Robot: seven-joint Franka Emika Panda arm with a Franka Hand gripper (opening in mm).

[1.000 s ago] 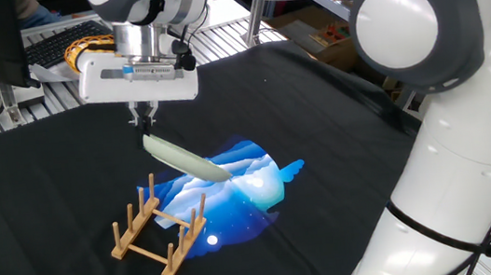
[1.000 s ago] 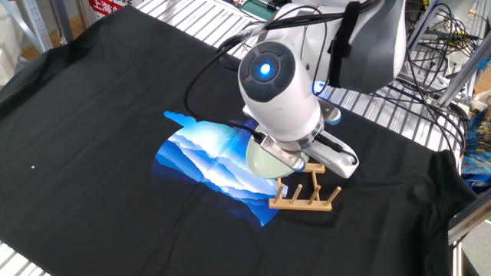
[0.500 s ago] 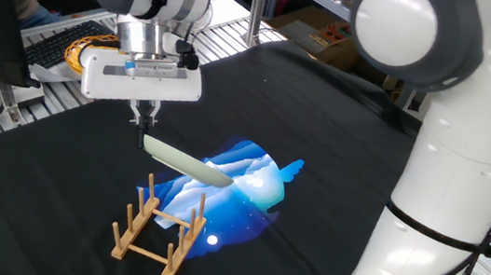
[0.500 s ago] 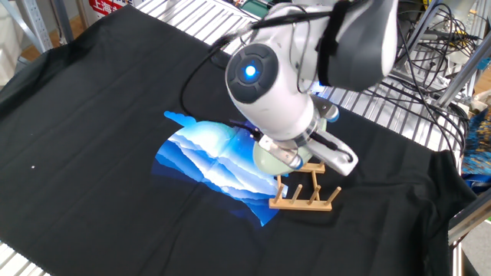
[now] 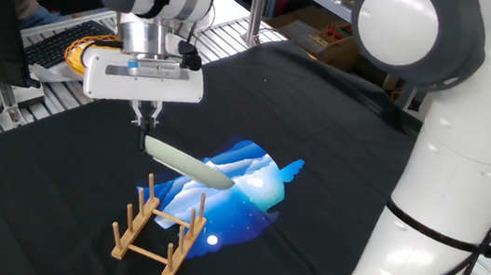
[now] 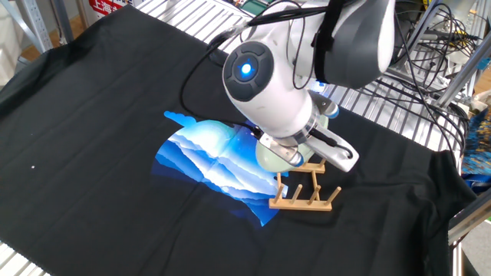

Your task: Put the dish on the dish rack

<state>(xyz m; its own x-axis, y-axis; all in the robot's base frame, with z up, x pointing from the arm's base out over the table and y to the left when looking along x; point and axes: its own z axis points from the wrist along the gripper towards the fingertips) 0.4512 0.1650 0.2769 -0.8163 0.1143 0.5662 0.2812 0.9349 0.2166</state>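
The dish (image 5: 187, 162) is a pale-green plate seen nearly edge-on, tilted, hanging in the air. My gripper (image 5: 147, 121) is shut on its upper rim and holds it just above and behind the dish rack (image 5: 159, 231), a small light-wood rack of pegs on the black cloth. In the other fixed view the dish (image 6: 271, 159) shows partly under the arm, right beside the dish rack (image 6: 304, 195). The fingertips are hidden by the arm there.
A blue and white printed patch (image 5: 233, 189) lies on the black cloth under the dish and rack. A yellow-orange woven basket (image 5: 85, 50) sits at the back left near a keyboard. Metal grating (image 6: 399, 107) borders the cloth.
The gripper with the dish has risen slightly and shifted a little to the right in the one fixed view. The rack has not moved.
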